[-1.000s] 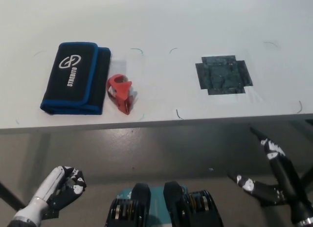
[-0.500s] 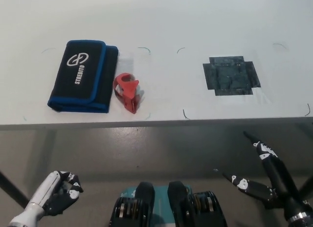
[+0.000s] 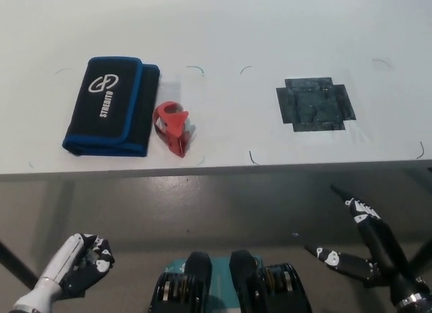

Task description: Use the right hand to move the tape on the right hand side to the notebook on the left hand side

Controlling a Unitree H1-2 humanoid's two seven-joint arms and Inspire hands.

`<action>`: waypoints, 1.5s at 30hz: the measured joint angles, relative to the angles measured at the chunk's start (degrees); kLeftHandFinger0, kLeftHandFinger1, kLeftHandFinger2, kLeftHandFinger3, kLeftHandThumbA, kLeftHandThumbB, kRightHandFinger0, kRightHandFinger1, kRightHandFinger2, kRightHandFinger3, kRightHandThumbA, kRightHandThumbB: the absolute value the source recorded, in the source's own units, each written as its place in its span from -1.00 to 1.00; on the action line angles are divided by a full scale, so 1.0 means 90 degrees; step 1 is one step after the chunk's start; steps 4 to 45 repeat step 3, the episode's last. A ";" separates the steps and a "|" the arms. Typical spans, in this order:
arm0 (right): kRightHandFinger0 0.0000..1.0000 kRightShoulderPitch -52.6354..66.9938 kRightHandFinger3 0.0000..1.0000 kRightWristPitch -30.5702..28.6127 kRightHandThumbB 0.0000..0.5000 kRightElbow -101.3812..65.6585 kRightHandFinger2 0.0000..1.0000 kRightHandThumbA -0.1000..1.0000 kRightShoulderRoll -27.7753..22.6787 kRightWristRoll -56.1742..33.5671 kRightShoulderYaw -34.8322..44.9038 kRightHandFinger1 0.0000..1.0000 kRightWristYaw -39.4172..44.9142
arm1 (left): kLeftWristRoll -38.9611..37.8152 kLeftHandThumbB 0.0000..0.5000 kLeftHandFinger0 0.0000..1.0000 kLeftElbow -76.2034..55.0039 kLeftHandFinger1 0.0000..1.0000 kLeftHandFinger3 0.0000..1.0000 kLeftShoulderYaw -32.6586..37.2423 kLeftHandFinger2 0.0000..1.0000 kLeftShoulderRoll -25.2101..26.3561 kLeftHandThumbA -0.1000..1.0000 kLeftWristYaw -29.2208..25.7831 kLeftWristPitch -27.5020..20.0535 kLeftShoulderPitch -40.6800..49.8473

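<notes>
While both hands hang below the table's near edge, nothing is being held: the black right hand (image 3: pixel 368 249) sits at the lower right with its fingers spread wide and empty, and the white left hand (image 3: pixel 77 266) rests at the lower left with its fingers curled in on nothing. Beyond them, on the white table (image 3: pixel 270 36), the red tape dispenser (image 3: pixel 171 126) lies close to the front edge, just beside the right side of the black-and-blue notebook (image 3: pixel 111 104), apparently touching or nearly touching it but not on top of it. That leaves two readings: either the tape has been brought over and set down against the notebook and the arm has pulled clear, or it lies where it lay and a lift onto the cover is wanted; I cannot settle which. If a grasp is called for, my judgement is that the right hand should come in from above and close across the dispenser's narrow body, keeping clear of the notebook's edge so the cover is not nudged. Farther right, well apart from both, a dark patch (image 3: pixel 314 104) is stuck flat on the tabletop, with faint pen arcs around it. The right wrist is cut off by the picture's corner, and the dispenser's roll and cutter are too small to make out.
</notes>
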State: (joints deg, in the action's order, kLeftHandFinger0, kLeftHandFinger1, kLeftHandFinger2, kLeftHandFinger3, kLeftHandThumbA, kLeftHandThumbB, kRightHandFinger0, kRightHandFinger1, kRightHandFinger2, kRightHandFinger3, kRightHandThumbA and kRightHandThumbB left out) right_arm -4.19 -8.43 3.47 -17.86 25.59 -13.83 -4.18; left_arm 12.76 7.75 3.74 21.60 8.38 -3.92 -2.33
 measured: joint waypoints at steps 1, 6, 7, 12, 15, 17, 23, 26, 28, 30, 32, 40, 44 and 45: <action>1.00 0.0010 1.00 0.0000 0.86 0.0000 1.00 0.93 0.0000 0.0018 0.0000 1.00 0.0020 | 0.0001 -0.30 -0.91 0.0000 -0.67 0.35 0.0000 -0.28 -0.0001 -0.72 0.0000 0.0000 0.0026; 1.00 0.0016 1.00 0.0000 0.88 -0.0001 1.00 0.93 0.0000 0.0046 -0.0001 1.00 0.0038 | 0.0000 -0.31 -0.82 -0.0001 -0.60 0.35 0.0000 -0.24 -0.0001 -0.73 0.0000 0.0000 0.0050; 1.00 0.0016 1.00 0.0000 0.88 -0.0001 1.00 0.93 0.0000 0.0046 -0.0001 1.00 0.0038 | 0.0000 -0.31 -0.82 -0.0001 -0.60 0.35 0.0000 -0.24 -0.0001 -0.73 0.0000 0.0000 0.0050; 1.00 0.0016 1.00 0.0000 0.88 -0.0001 1.00 0.93 0.0000 0.0046 -0.0001 1.00 0.0038 | 0.0000 -0.31 -0.82 -0.0001 -0.60 0.35 0.0000 -0.24 -0.0001 -0.73 0.0000 0.0000 0.0050; 1.00 0.0016 1.00 0.0000 0.88 -0.0001 1.00 0.93 0.0000 0.0046 -0.0001 1.00 0.0038 | 0.0000 -0.31 -0.82 -0.0001 -0.60 0.35 0.0000 -0.24 -0.0001 -0.73 0.0000 0.0000 0.0050; 1.00 0.0016 1.00 0.0000 0.88 -0.0001 1.00 0.93 0.0000 0.0046 -0.0001 1.00 0.0038 | 0.0000 -0.31 -0.82 -0.0001 -0.60 0.35 0.0000 -0.24 -0.0001 -0.73 0.0000 0.0000 0.0050; 1.00 0.0016 1.00 0.0000 0.88 -0.0001 1.00 0.93 0.0000 0.0046 -0.0001 1.00 0.0038 | 0.0000 -0.31 -0.82 -0.0001 -0.60 0.35 0.0000 -0.24 -0.0001 -0.73 0.0000 0.0000 0.0050; 1.00 0.0016 1.00 0.0000 0.88 -0.0001 1.00 0.93 0.0000 0.0046 -0.0001 1.00 0.0038 | 0.0000 -0.31 -0.82 -0.0001 -0.60 0.35 0.0000 -0.24 -0.0001 -0.73 0.0000 0.0000 0.0050; 1.00 0.0016 1.00 0.0000 0.88 -0.0001 1.00 0.93 0.0000 0.0046 -0.0001 1.00 0.0038 | 0.0000 -0.31 -0.82 -0.0001 -0.60 0.35 0.0000 -0.24 -0.0001 -0.73 0.0000 0.0000 0.0050; 1.00 0.0016 1.00 0.0000 0.88 -0.0001 1.00 0.93 0.0000 0.0046 -0.0001 1.00 0.0038 | 0.0000 -0.31 -0.82 -0.0001 -0.60 0.35 0.0000 -0.24 -0.0001 -0.73 0.0000 0.0000 0.0050; 1.00 0.0016 1.00 0.0000 0.88 -0.0001 1.00 0.93 0.0000 0.0046 -0.0001 1.00 0.0038 | 0.0000 -0.31 -0.82 -0.0001 -0.60 0.35 0.0000 -0.24 -0.0001 -0.73 0.0000 0.0000 0.0050; 1.00 0.0016 1.00 0.0000 0.88 -0.0001 1.00 0.93 0.0000 0.0046 -0.0001 1.00 0.0038 | 0.0000 -0.31 -0.82 -0.0001 -0.60 0.35 0.0000 -0.24 -0.0001 -0.73 0.0000 0.0000 0.0050; 1.00 0.0016 1.00 0.0000 0.88 -0.0001 1.00 0.93 0.0000 0.0046 -0.0001 1.00 0.0038 | 0.0000 -0.31 -0.82 -0.0001 -0.60 0.35 0.0000 -0.24 -0.0001 -0.73 0.0000 0.0000 0.0050; 1.00 0.0016 1.00 0.0000 0.88 -0.0001 1.00 0.93 0.0000 0.0046 -0.0001 1.00 0.0038 | 0.0000 -0.31 -0.82 -0.0001 -0.60 0.35 0.0000 -0.24 -0.0001 -0.73 0.0000 0.0000 0.0050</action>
